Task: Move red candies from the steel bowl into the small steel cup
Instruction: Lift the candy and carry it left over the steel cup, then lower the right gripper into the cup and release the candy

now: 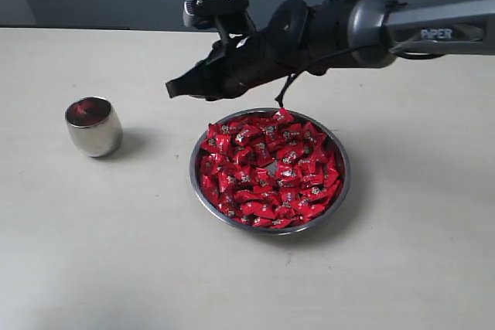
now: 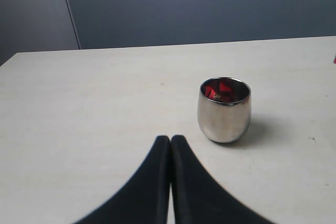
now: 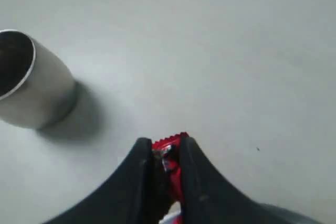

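Right wrist view shows the right gripper (image 3: 165, 144) pinching one red candy (image 3: 174, 176) up in the air, on the side of the steel bowl (image 1: 193, 182) nearer the small steel cup (image 1: 93, 126). Many red candies (image 1: 267, 168) fill the bowl. Something red shows inside the cup. The left gripper (image 2: 170, 140) is squeezed closed, holding nothing.

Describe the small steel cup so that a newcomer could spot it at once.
On the pale table, find the wide steel bowl heaped with red candies. Left of it in the exterior view, standing apart, is the small steel cup: a narrow, rounded, upright tumbler, red showing inside.
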Controlling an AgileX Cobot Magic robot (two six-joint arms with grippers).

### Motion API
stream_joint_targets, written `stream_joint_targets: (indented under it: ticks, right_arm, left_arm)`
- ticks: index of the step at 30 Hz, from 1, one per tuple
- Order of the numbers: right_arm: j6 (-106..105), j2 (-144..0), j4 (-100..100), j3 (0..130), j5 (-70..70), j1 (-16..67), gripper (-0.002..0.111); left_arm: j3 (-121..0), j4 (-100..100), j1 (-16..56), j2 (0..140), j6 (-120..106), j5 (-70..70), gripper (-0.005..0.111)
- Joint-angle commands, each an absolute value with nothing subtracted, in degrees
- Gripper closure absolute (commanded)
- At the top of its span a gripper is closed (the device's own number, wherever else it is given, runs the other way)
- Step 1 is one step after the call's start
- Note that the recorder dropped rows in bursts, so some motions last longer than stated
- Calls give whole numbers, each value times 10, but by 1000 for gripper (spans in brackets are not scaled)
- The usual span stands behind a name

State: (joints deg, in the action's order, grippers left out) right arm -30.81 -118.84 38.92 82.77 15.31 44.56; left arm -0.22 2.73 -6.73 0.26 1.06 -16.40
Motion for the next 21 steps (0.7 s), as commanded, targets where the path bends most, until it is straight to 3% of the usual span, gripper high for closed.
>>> stream_joint_targets:
  ticks: [1, 8, 21]
  right_arm:
    - [-405, -1248, 487, 927, 229, 446, 109]
    - [-520, -1307, 631, 1024, 328, 452, 109]
    - [-508, -1345, 635, 1106, 374, 483, 109]
  left_arm:
    - [0, 26, -68, 0, 11, -163, 106]
    - [0, 26, -68, 0, 11, -163, 106]
    - [0, 26, -68, 0, 11, -163, 106]
